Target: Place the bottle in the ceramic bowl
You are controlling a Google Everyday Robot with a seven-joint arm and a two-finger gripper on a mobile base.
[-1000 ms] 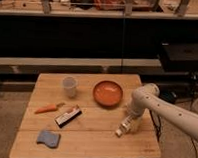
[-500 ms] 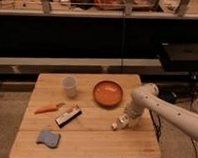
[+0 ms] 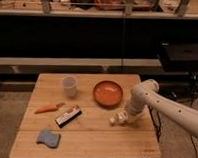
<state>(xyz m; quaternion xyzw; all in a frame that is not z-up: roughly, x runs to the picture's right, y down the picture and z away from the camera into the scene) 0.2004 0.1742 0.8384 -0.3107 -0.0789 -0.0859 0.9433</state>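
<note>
You see the bottle (image 3: 115, 119) lying on the table (image 3: 89, 145), near the ceramic bowl (image 3: 108, 93) on its front-right side; your gripper (image 3: 123, 116) is down on it, fingers clenched around its right end. Cup (image 3: 69, 85), carrot (image 3: 47, 109), box (image 3: 68, 116), sponge (image 3: 49, 138) sit further left
</note>
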